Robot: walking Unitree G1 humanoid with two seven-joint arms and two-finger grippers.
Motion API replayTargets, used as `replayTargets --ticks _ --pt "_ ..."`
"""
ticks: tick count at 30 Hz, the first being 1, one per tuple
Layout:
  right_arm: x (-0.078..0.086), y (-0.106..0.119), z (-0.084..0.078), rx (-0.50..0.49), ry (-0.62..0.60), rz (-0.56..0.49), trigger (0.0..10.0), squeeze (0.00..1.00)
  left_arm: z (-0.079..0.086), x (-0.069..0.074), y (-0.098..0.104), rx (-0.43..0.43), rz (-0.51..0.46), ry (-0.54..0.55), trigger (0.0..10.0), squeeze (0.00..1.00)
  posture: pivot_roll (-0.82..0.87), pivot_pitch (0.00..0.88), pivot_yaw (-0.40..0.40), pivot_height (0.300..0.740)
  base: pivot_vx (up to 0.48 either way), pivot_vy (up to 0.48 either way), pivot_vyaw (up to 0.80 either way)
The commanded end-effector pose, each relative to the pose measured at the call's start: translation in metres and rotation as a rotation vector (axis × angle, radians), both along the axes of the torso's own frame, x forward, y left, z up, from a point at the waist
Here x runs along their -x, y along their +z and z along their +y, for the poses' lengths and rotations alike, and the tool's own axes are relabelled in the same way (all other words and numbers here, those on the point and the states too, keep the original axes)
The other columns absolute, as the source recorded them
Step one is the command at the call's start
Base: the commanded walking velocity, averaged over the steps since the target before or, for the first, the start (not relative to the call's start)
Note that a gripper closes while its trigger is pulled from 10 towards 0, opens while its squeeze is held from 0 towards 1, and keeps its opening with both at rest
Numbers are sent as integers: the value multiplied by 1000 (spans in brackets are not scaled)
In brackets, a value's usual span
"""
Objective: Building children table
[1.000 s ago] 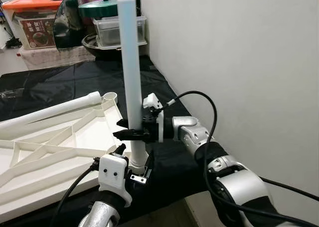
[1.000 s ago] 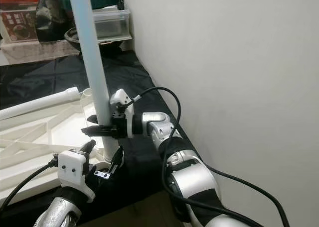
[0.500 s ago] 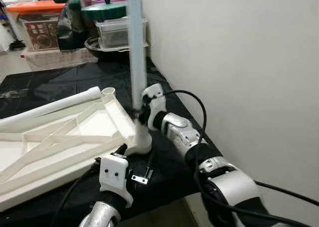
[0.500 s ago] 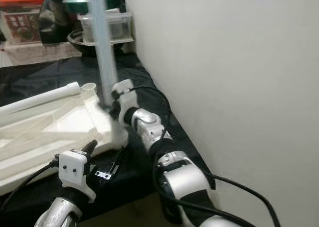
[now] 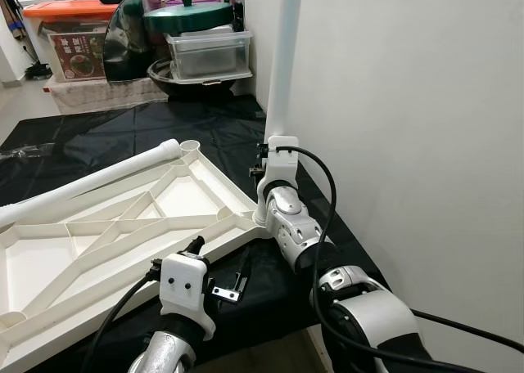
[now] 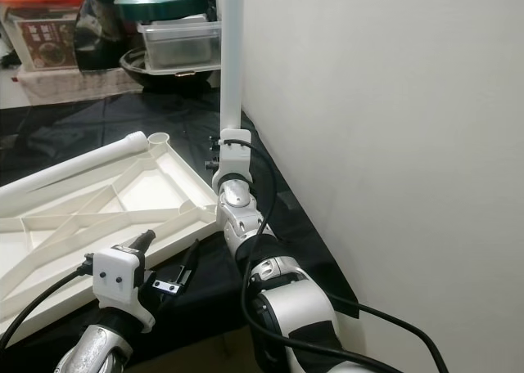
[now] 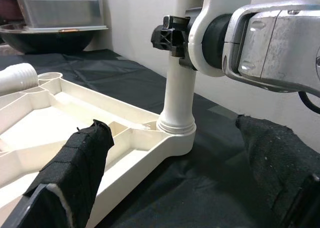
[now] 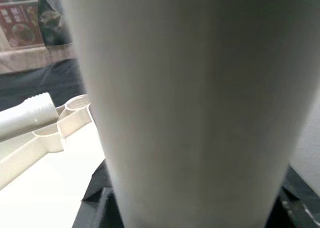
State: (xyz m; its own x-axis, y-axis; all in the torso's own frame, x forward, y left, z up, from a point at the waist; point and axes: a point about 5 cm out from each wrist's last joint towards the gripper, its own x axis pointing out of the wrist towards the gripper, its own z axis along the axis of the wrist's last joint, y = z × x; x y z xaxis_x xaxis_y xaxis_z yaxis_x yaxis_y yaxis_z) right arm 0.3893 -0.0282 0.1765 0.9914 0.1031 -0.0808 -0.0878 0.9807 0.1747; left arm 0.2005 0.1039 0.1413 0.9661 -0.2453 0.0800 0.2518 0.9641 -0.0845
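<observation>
A: Where's the tabletop (image 5: 123, 234) rn?

B: Upside down on the worktop (image 5: 164, 128), which has a black cover. Ribs face up. One white leg (image 5: 282, 70) stands upright in the corner socket (image 7: 176, 133) nearest the wall (image 5: 409, 103).

A: And the other leg?

B: Second leg (image 5: 90, 181) lies tilted across the far edge of the tabletop, its end right by the empty socket (image 5: 190, 146) at the far corner.

A: Right end effector (image 5: 260, 167)?

B: Up against the upright leg, low on it, just above the socket. Looks clamped round it, black jaws on either side. Right wrist cam is v. close, leg fills most of the view.

A: Left end effector (image 7: 180, 188)?

B: Wide apart, holding nothing. Hovers near the same corner, its fingers (image 7: 75, 163) either side of the socket in the wrist cam, not touching.

A: Background?

B: Clear plastic bin (image 5: 209, 54) w/ a green lid (image 5: 187, 17) on top, and an orange-lidded box (image 5: 70, 38), at the far end.
</observation>
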Motion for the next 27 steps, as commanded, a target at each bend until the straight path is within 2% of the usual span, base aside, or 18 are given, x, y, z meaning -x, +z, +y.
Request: replayTargets --ticks 1,5,6,7,8,9,11,12,13,14,15,16,18,19,20,21,23,27 --pt "4 -11 5 -51 13 60 10000 1000 1 0 -3 -7 10 6 10000 0 -12 0 -15 740 0 0 0" --pt "3 -9 2 -41 33 23 10000 1000 1 0 -3 -7 9 4 10000 0 -12 0 -15 740 0 0 0" --pt "3 -7 -1 -29 71 -16 10000 129 0 0 -3 -7 9 3 10000 0 -17 0 -14 740 0 0 0" --pt "2 -7 -3 -17 124 -45 10000 0 0 0 -3 -6 8 3 10000 0 -17 0 -14 740 0 0 0" --pt "2 -4 -3 -7 214 -88 10000 0 0 -1 -3 -7 8 1 10000 0 -17 0 -14 740 0 0 0" --pt "2 -4 -3 -7 214 -88 10000 0 0 -1 -3 -7 8 1 10000 0 -17 0 -14 740 0 0 0" --pt "4 -3 -3 -9 348 -126 10000 0 0 -1 -3 -7 7 -1 10000 0 -15 0 -9 740 0 0 0" --pt "4 -3 -3 -9 348 -126 10000 0 0 -1 -3 -7 7 -1 10000 0 -15 0 -9 740 0 0 0" --pt "5 -3 -1 -21 484 -124 10000 0 0 0 -3 -6 7 -2 10000 0 -15 0 -9 740 0 0 0" --pt "5 -3 -1 -21 484 -124 10000 0 0 0 -3 -6 7 -2 10000 0 -15 0 -9 740 0 0 0" --pt "7 -3 -1 -33 573 -118 10000 0 -1 0 -3 -6 8 -3 10000 0 -15 0 -9 740 0 0 0" --pt "7 -3 -1 -33 573 -118 10000 0 -1 0 -3 -6 8 -3 10000 0 -15 0 -9 740 0 0 0" --pt "14 -4 -3 15 871 -97 10000 0 -1 0 -4 -8 10 -7 10000 0 -1 0 -2 740 0 0 0" --pt "14 -4 -3 15 871 -97 10000 0 -1 0 -4 -8 10 -7 10000 0 -1 0 -2 740 0 0 0" --pt "19 1 -5 35 1083 -73 10000 0 0 0 -3 -9 8 -8 10000 0 10 0 -11 740 0 0 0" --pt "20 3 -5 31 1138 -69 10000 0 0 0 -3 -9 7 -7 10000 0 10 0 -11 740 0 0 0" --pt "20 3 -5 31 1138 -69 10000 0 0 0 -3 -9 7 -7 10000 0 10 0 -11 740 0 0 0" --pt "24 9 0 44 1272 -85 10000 0 -1 0 -4 -10 7 -9 10000 0 13 0 -17 740 0 0 0"
